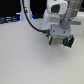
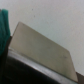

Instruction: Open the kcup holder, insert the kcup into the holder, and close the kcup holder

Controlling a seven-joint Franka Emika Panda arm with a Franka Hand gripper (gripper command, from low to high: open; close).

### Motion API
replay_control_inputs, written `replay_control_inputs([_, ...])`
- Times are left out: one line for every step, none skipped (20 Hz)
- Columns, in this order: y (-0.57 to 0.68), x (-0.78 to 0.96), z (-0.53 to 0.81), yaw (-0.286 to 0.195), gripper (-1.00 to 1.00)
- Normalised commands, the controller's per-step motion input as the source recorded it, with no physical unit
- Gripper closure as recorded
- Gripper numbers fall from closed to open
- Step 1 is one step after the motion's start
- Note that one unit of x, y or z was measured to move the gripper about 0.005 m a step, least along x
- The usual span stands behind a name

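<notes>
Pale bench [image 1: 25, 62] across the whole scene. Small black block, the gripper's own finger, toward the exterior view's right; long axis and facing too blurred to tell. Cannot tell whether jaws released or clenched. Green sliver, a pad on the gripper's finger, close by.

Robot arm [image 1: 56, 15]: one, with one gripper [image 1: 63, 42] at its end. Black cable [image 1: 31, 21]: one. Worktop [image 1: 25, 57]: one. Flat grey panel [image 2: 42, 52] in the wrist view: one.
</notes>
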Motion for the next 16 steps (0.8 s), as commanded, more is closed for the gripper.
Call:
replay_control_inputs([0.49, -0.42, 0.02, 0.1, -1.0])
replay_control_inputs([0.49, -0.47, 0.02, 0.101, -1.0])
replay_control_inputs([0.48, -0.5, 0.01, 0.103, -1.0])
replay_control_inputs([0.47, -0.54, 0.01, 0.104, -1.0])
replay_control_inputs([0.48, -0.57, 0.02, 0.103, -1.0])
replay_control_inputs([0.47, -0.59, 0.02, 0.104, -1.0])
replay_control_inputs([0.47, -0.59, 0.02, 0.108, -1.0])
replay_control_inputs([0.47, -0.59, 0.02, 0.108, -1.0])
replay_control_inputs([0.44, -0.57, 0.02, 0.104, -1.0])
replay_control_inputs([0.46, -0.58, 0.02, 0.104, -1.0])
replay_control_inputs([0.46, -0.58, 0.02, 0.106, -1.0])
replay_control_inputs([0.47, -0.59, 0.03, 0.109, -1.0])
replay_control_inputs([0.47, -0.61, 0.04, 0.107, -1.0])
replay_control_inputs([0.47, -0.62, 0.03, 0.103, -1.0])
replay_control_inputs([0.47, -0.63, 0.03, 0.101, -1.0])
replay_control_inputs([0.47, -0.65, 0.03, 0.098, -1.0])
